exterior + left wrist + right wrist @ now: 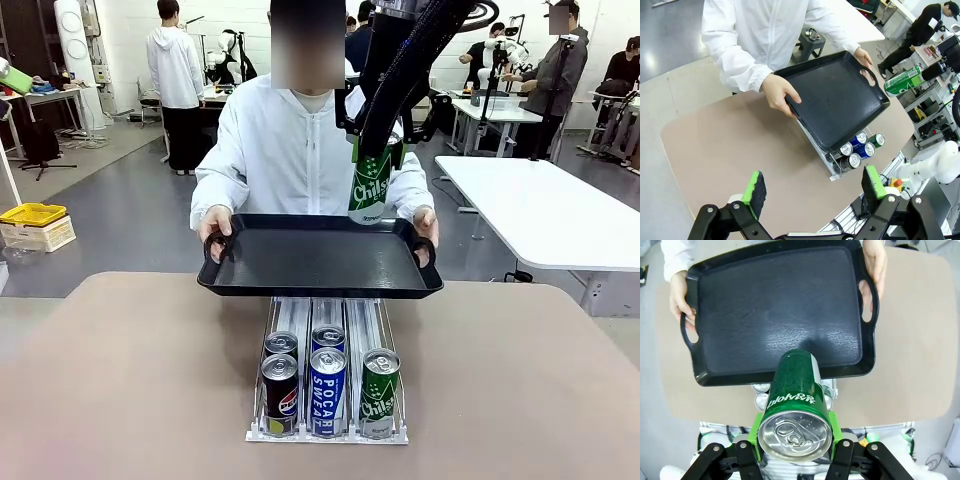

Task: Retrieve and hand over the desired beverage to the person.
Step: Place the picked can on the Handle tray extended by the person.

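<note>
The right gripper (376, 156) has its jaws clamped on the green can (370, 195), upright over the black tray (300, 262) the person (290, 150) holds; left gripper (812, 189) hovers, jaws wide. Released this high, the can may tip and roll off.

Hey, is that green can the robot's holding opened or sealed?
Sealed: the right wrist view shows the green can from its lid end, with the pull tab lying flat and no hole.
</note>
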`<state>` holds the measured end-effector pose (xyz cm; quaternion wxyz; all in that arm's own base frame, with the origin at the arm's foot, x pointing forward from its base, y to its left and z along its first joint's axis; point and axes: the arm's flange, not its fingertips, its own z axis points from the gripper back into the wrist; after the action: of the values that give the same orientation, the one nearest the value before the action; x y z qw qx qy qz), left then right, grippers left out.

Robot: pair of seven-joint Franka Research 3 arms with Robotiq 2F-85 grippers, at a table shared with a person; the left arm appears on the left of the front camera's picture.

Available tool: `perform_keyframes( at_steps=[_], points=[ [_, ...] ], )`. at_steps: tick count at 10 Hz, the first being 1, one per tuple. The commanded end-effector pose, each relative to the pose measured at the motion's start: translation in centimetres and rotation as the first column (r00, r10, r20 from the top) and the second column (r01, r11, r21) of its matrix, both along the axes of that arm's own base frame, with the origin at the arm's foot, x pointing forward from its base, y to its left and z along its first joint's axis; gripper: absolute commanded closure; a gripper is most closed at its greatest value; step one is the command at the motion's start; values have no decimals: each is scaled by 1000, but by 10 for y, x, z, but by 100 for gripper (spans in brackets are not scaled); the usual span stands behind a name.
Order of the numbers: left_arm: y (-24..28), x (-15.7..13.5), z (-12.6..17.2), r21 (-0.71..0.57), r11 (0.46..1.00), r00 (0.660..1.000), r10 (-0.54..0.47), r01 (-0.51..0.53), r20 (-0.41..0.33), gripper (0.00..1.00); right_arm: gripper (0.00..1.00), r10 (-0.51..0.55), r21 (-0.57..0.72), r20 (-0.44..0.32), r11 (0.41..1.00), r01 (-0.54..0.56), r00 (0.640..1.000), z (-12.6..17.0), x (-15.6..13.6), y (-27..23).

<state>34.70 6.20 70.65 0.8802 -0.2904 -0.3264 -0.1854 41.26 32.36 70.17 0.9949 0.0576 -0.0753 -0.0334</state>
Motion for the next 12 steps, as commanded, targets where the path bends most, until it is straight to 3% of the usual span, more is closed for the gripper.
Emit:
perform_keyframes(
  at_steps=[1, 10, 12],
  points=[
    [1, -1, -1, 0, 1000, 1000, -13, 13, 5, 0, 45, -13, -2, 10, 1000, 13, 1000, 3, -4, -2],
    [1, -1, -1, 0, 1000, 1000, -13, 13, 5, 0, 42, 0, 0, 0, 1000, 0, 1000, 0, 0, 0],
    [1, -1, -1, 0, 1000, 1000, -13, 13, 5, 0, 42, -39, -22, -107, 999, 37, 993, -9, 36, -5]
  ],
)
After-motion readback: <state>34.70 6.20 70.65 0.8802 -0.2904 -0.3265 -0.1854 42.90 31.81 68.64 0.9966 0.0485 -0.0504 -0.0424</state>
